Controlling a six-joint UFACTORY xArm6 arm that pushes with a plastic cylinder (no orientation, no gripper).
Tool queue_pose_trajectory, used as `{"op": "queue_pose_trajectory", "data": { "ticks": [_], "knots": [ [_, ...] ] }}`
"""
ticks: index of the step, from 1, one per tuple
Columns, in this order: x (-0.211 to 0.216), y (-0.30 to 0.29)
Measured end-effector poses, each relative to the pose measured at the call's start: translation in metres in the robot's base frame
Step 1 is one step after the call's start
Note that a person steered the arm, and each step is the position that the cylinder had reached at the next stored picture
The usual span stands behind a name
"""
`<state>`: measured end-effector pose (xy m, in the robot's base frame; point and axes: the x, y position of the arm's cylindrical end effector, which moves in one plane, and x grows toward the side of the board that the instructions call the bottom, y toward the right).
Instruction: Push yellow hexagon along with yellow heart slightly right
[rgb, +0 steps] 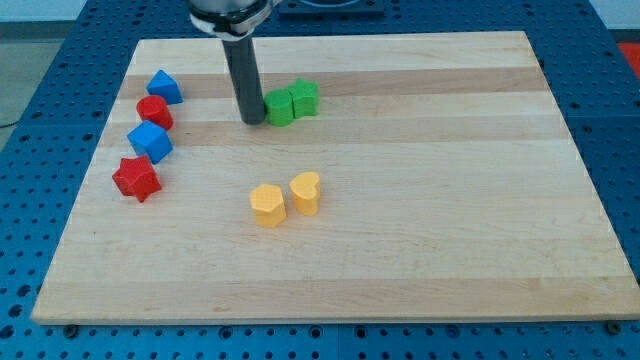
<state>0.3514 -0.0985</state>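
The yellow hexagon (267, 205) sits near the middle of the wooden board (450, 240). The yellow heart (305, 193) stands right beside it, on its right and a little higher in the view; the two look to be touching. My tip (252, 120) rests on the board well above the yellow pair, up and slightly left of the hexagon. It stands just left of two green blocks (291, 103) that sit side by side, close to or touching the nearer one.
Down the board's left side lie a blue block (164, 86), a red round block (154, 111), a blue block (150, 141) and a red star (136, 178). The board lies on a blue perforated table.
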Motion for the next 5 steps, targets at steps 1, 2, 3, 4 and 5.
{"op": "queue_pose_trajectory", "data": {
  "ticks": [1,2,3,4,5],
  "knots": [
    [-0.011,0.034],
    [-0.011,0.046],
    [0.009,0.006],
    [0.067,-0.011],
    [0.112,-0.013]
  ]
}}
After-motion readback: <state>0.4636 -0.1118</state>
